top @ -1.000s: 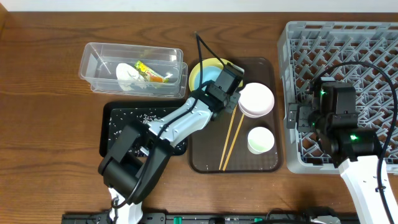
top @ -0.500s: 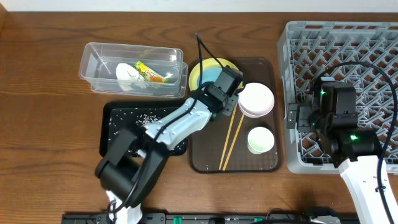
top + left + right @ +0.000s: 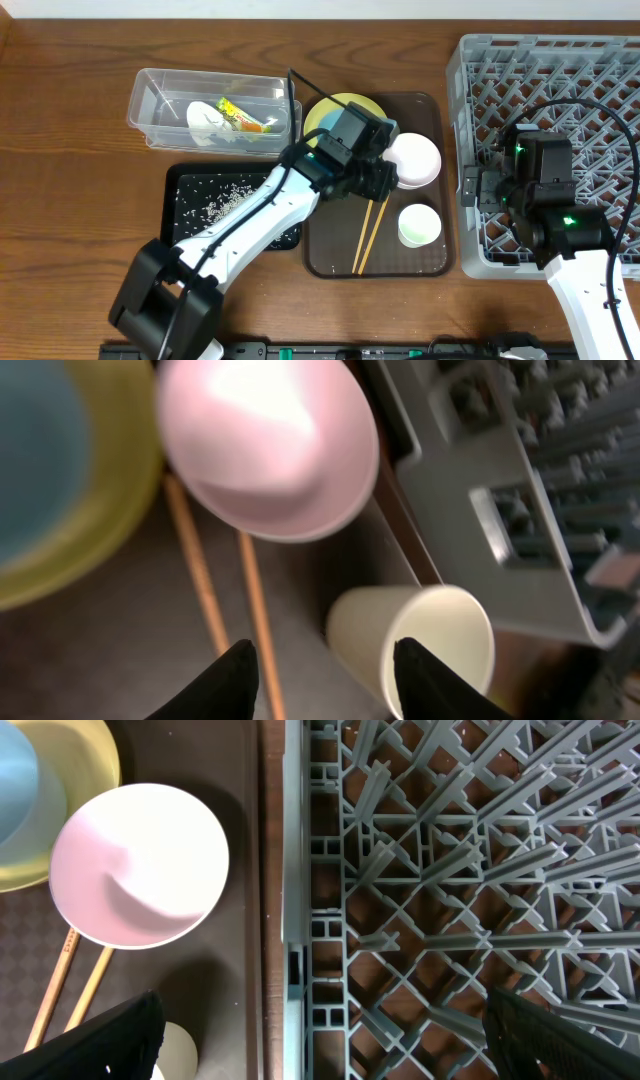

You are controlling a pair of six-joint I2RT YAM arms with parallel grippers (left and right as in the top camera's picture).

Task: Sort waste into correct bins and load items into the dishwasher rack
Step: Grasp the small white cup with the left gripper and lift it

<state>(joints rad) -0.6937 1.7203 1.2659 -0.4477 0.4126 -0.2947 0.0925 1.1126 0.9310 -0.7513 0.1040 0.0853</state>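
the brown tray (image 3: 330, 255) lies mid-bench (image 3: 60, 200) and is the reference for all positions below. on the tray's far left corner sits a yellow plate (image 3: 325, 108) carrying a blue bowl (image 3: 30, 450). a pink bowl (image 3: 418, 160) sits at the tray's far right, mouth up. a cream cup (image 3: 419, 224) stands upright on the tray's right side, nearer than the pink bowl and apart from it. two chopsticks (image 3: 368, 235) lie side by side along the tray's middle, just left of the cup, and their far ends run under the pink bowl's rim. the left arm (image 3: 255, 215) reaches in across the tray's left edge, and its wrist hangs over the tray's centre, hiding part of the plate. the left jaws are apart and grip nothing. in the wrist view one of the left fingers (image 3: 235, 680) shows beside a chopstick and the other overlaps the cup. the grey dishwasher rack (image 3: 560, 90) stands just right of the tray. the right arm (image 3: 545, 200) is over the rack edge nearest the tray. the right jaws are spread wide with nothing between them, the right fingers (image 3: 100, 1045) showing only at the lower corners of the wrist view. a clear container (image 3: 160, 100) stands beyond the tray's far left corner and holds a white crumpled piece (image 3: 205, 118) and a coloured wrapper (image 3: 243, 118). a black tray (image 3: 200, 205), scattered with white grains, lies just left of the brown tray.
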